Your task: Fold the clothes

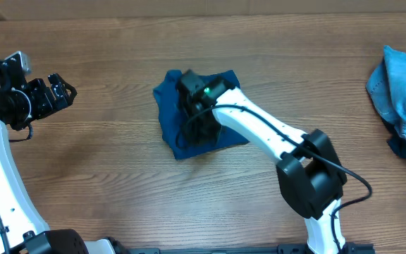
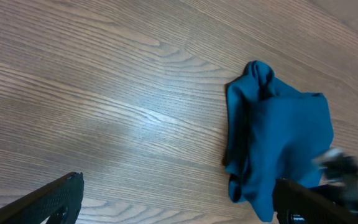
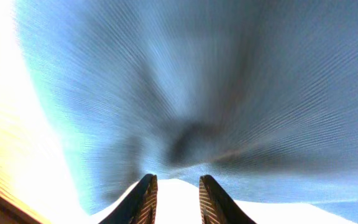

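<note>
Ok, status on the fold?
Left gripper open, well apart from the shirt. Right gripper down on the blue shirt, jaws narrow, grip unclear. Shirt bunched mid-table. Denim pile far right, out of the way.

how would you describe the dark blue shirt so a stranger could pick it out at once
Start at the wooden table and go to its middle, where the white right arm reaches in. The shirt is the bunched deep-blue cloth lying under that arm's tip. It is darker, plain and alone, unlike the paler denim pile at the table's right edge.
</note>
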{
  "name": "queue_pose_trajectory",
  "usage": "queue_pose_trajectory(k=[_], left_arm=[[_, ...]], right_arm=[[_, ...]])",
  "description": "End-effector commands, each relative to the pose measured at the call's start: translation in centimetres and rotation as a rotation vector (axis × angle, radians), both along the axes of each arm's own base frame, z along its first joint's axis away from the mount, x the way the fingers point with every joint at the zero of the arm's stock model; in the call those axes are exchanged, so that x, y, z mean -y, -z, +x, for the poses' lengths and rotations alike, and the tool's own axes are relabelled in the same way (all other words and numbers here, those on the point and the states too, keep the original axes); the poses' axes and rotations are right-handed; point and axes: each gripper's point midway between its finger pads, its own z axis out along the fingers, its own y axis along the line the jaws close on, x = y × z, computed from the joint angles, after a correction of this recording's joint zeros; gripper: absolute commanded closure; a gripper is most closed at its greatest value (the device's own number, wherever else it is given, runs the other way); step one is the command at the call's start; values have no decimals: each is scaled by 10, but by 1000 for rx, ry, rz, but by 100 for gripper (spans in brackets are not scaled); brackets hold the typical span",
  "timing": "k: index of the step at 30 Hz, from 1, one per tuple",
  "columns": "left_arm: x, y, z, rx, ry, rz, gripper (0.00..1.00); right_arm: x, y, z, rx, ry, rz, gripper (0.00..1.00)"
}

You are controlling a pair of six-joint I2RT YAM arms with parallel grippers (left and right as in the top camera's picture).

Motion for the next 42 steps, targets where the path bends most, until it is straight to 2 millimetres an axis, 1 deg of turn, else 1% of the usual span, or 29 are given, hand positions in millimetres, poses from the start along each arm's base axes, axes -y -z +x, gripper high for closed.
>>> queue_pose_trajectory(k=[1,3,4,5,7,9,10,12,14,15,17,20,24,26,29,32,34,37,40,42], left_arm=[[-1,1,0,-6,-7,0,0],[-1,1,0,-6,-7,0,0],[-1,1,0,-6,-7,0,0],[-1,1,0,-6,-7,0,0],[-1,1,0,-6,-7,0,0],[-1,1,0,-6,-7,0,0],[-1,1,0,-6,-7,0,0],[-1,1,0,-6,-7,0,0],[-1,1,0,-6,-7,0,0],[-1,1,0,-6,-7,0,0],[-1,1,0,-6,-7,0,0],[-1,1,0,-6,-7,0,0],[-1,1,0,-6,-7,0,0],[-1,1,0,-6,-7,0,0],[-1,1,0,-6,-7,0,0],[-1,1,0,-6,-7,0,0],[-1,1,0,-6,-7,0,0],[-1,1,0,-6,-7,0,0],[-1,1,0,-6,-7,0,0],[-1,1,0,-6,-7,0,0]], right_arm=[[-13,-86,23,206,-18,128,73],[-20,-95,25,219,-23,169,73],[-22,-96,25,218,-26,180,73],[-25,-95,25,213,-29,192,73],[-29,-87,25,198,-33,199,73],[-33,-67,22,156,-35,198,73],[-33,-60,20,137,-31,196,73],[-34,-36,14,80,-18,179,73],[-30,-8,7,21,-5,142,73],[-27,2,3,-1,2,125,73],[-23,15,-2,-24,4,106,73],[-17,24,-8,-46,8,87,73],[-21,22,-4,-28,7,102,73],[-24,12,4,-3,8,120,73],[-38,-16,22,66,-1,176,73],[-59,-55,47,180,-11,270,74],[-72,-73,63,258,-15,336,79],[-81,-84,83,354,-1,372,79],[-79,-80,98,417,26,341,79],[-76,-70,108,446,45,306,79]])
